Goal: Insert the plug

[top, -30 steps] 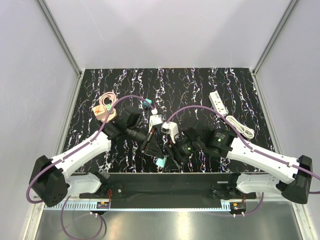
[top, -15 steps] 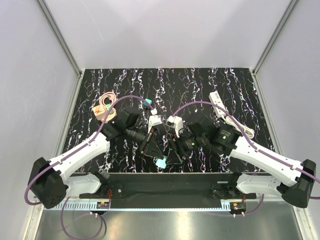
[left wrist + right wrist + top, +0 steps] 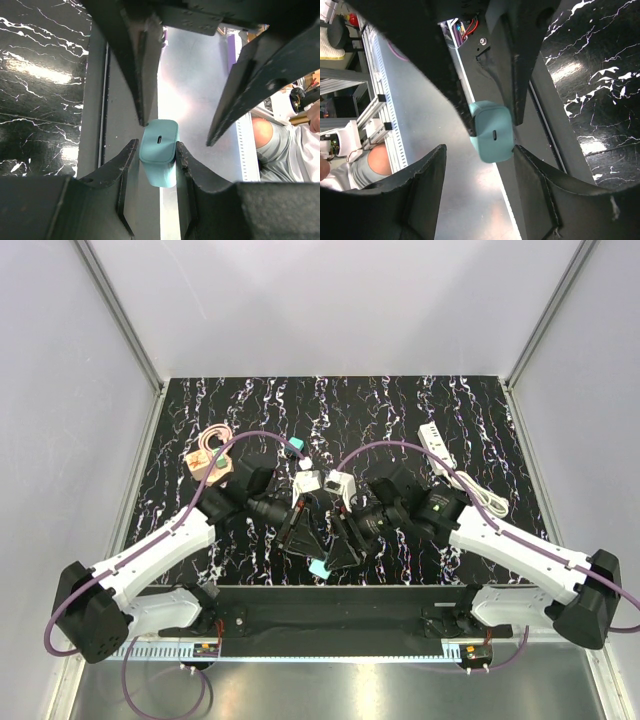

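Note:
The teal-blue plug [image 3: 293, 448] lies on the black marbled table behind the arms, with neither gripper on it. My left gripper [image 3: 156, 147] is shut on a paler mint-green cube [image 3: 160, 150] with a slot port in its face, held over the table's near edge [image 3: 320, 568]. My right gripper [image 3: 479, 150] is open. It faces the left one, with a finger on each side of that same cube [image 3: 492, 131]; its right finger nearly touches the cube. In the top view the two grippers meet tip to tip, left [image 3: 312, 558] and right [image 3: 336, 556].
A white power strip [image 3: 437, 445] lies at the back right, its white cable [image 3: 480, 495] coiled beside the right arm. A tan-brown cube [image 3: 212, 468] with a pink cable coil [image 3: 212, 443] sits at the left. Grey walls enclose the table.
The right arm has moved only a little, with its open jaws around the cube in the left gripper. The left arm has barely moved.

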Controlling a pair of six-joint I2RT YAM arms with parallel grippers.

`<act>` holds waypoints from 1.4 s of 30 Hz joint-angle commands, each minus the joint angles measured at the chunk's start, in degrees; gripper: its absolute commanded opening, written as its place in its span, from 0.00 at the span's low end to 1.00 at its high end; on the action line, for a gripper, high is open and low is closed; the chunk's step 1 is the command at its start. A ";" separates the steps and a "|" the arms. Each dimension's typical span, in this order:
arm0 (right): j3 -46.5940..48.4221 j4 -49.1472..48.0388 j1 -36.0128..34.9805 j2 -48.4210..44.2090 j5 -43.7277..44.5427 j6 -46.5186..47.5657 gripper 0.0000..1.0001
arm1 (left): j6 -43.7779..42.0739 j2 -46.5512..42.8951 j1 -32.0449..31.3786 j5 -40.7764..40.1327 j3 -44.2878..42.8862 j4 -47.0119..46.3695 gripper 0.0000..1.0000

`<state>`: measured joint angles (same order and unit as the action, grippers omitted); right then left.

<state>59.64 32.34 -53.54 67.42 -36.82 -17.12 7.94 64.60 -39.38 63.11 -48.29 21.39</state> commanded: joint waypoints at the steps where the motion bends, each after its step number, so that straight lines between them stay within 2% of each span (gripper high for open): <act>1: -0.13 -2.36 0.36 1.13 -2.47 0.42 0.62 | -1.09 -1.84 -0.26 3.50 -2.51 -1.70 0.00; 8: -0.57 -4.39 0.36 1.31 -2.47 0.42 0.58 | -1.53 -2.72 -0.26 4.48 -2.07 -1.61 0.00; 12: -0.75 -5.53 0.45 1.23 -3.70 -0.36 0.47 | -1.53 -2.81 -0.26 4.56 -2.24 -1.61 0.00; 19: -3.30 -9.66 0.45 0.52 -8.09 -2.74 0.50 | -1.70 -2.55 -0.26 4.92 -2.95 -1.61 0.00; 23: -4.61 -10.45 0.45 0.52 -8.89 -3.44 0.47 | -1.70 -2.55 -0.35 5.00 -3.30 -1.61 0.00; 25: -5.14 -10.98 0.45 0.35 -8.62 -3.79 0.40 | -1.70 -2.64 -0.26 5.09 -3.39 -1.70 0.00; 26: -5.32 -11.24 0.45 -0.09 -8.53 -3.88 0.28 | -1.62 -2.64 -0.26 5.09 -3.39 -1.61 0.00; 29: -5.50 -12.03 0.45 -1.14 -7.57 -4.06 0.13 | -1.44 -2.37 -0.26 5.35 -3.39 -1.61 0.00; 31: -5.50 -12.56 0.45 -1.67 -5.73 -4.58 0.15 | -1.35 -2.28 -0.35 5.71 -3.39 -1.52 0.00; 32: -5.41 -12.56 0.54 -2.11 -5.20 -4.67 0.32 | -1.35 -2.37 -0.26 5.71 -3.30 -1.61 0.00; 36: -4.97 -12.56 0.54 -2.12 -4.75 -5.28 0.50 | -1.53 -3.07 -0.35 5.88 -3.04 -1.70 0.00; 40: -4.71 -12.47 0.54 -2.11 -3.79 -5.29 0.48 | -1.79 -3.16 -0.44 5.97 -2.51 -1.70 0.00; 42: -4.97 -12.74 0.54 -2.11 -4.22 -5.11 0.39 | -1.88 -3.16 -0.35 5.80 -2.25 -1.70 0.00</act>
<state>54.02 22.06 -53.34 66.81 -41.76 -22.02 7.03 62.96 -39.48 66.30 -49.17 21.15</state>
